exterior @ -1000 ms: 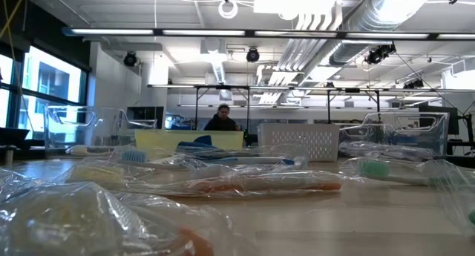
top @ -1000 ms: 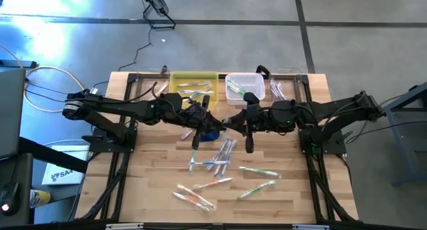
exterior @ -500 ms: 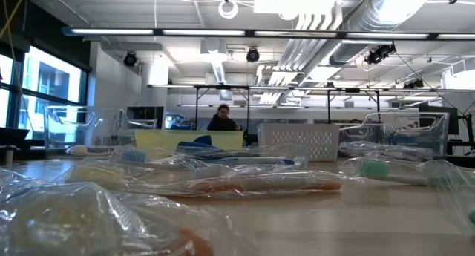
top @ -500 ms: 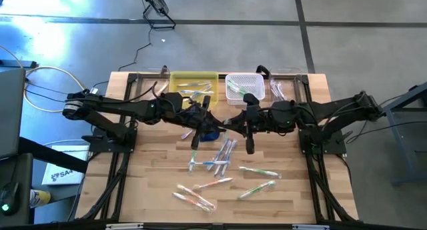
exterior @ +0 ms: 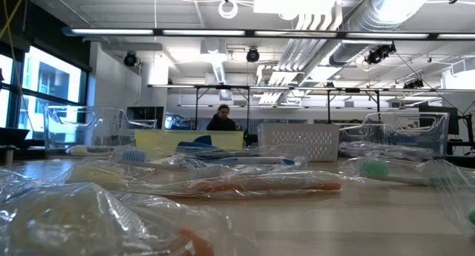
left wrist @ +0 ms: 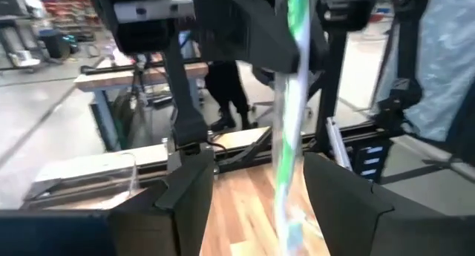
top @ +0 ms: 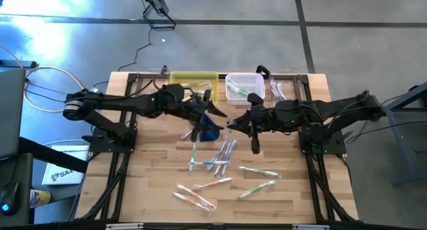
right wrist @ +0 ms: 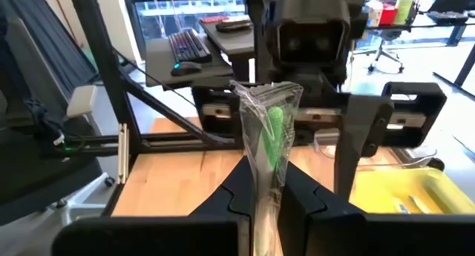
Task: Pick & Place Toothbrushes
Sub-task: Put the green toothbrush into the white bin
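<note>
A green toothbrush in a clear wrapper (right wrist: 269, 130) is lifted over the middle of the table between my two grippers. My right gripper (right wrist: 266, 200), which shows in the high view too (top: 233, 124), is shut on it. My left gripper (left wrist: 260, 159) faces it from the table's left and is open. The left gripper's fingers stand on either side of the wrapped toothbrush (left wrist: 291, 115). Several more wrapped toothbrushes (top: 220, 157) lie flat on the wooden table, nearer the front. My right gripper pinches the wrapped toothbrush between its two fingers, high on its length (right wrist: 264, 183). The fingers come about level from the table's right. The toothbrush stands roughly upright and clear of the table, with its green part and the wrapper's top (right wrist: 267, 93) above the fingers.
A yellow tray (top: 193, 79), a white basket (top: 244, 85) and clear bins (top: 285, 89) stand along the far edge. A dark blue pouch (top: 211, 131) lies under the grippers. In the low view, wrapped toothbrushes (exterior: 245, 183) fill the foreground and a person (exterior: 222, 119) sits far behind the table.
My left gripper has opened and let go of the wrapped toothbrush, and has swung slightly toward the table's far edge. My right gripper stays shut on the toothbrush, which remains lifted between the grippers.
</note>
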Tool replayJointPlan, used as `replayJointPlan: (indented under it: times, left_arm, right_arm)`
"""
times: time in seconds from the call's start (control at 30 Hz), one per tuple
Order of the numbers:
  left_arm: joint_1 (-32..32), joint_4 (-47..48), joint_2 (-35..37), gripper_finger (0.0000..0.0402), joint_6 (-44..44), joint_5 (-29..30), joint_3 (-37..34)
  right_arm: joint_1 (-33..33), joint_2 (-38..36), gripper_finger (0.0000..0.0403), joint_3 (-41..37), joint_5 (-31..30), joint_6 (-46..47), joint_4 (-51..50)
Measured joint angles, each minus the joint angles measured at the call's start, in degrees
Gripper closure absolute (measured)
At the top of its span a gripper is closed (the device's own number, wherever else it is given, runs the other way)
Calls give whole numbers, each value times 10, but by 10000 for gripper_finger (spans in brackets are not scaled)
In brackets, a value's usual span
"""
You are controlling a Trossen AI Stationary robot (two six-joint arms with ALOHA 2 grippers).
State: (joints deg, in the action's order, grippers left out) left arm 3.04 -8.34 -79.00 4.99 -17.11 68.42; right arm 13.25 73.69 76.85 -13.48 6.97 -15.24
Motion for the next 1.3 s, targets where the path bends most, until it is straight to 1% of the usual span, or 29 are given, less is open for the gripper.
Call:
replayJointPlan:
  times: [0.17,0.27,0.4,0.53,0.63,0.73,0.83,1.0,1.13,1.2,1.3]
  left_arm:
    - [32,6,0,195,-46,-41,0]
    - [51,6,0,195,-53,-63,0]
    - [67,5,0,194,-51,-68,0]
    - [79,5,0,194,-41,-68,0]
    - [87,8,8,194,-24,-63,0]
    - [95,20,27,194,4,-46,0]
    - [109,40,61,194,37,-25,0]
    - [135,111,131,194,74,-18,0]
    - [147,180,173,194,89,-12,0]
    - [150,196,190,194,93,0,0]
    - [150,216,209,194,100,27,0]
  right_arm:
    - [-16,-21,384,0,0,-8,-36]
    - [-31,-34,384,0,6,-8,-63]
    - [-52,-46,384,0,30,-13,-96]
    - [-73,-53,384,0,31,-23,-140]
    - [-92,-54,384,0,31,-27,-167]
    - [-113,-54,384,0,37,-28,-173]
    - [-142,-52,384,0,65,-37,-167]
    - [-205,-49,384,0,57,-64,-156]
    - [-256,-21,384,0,38,-84,-144]
    - [-278,1,384,0,28,-98,-141]
    - [-312,42,384,0,32,-113,-126]
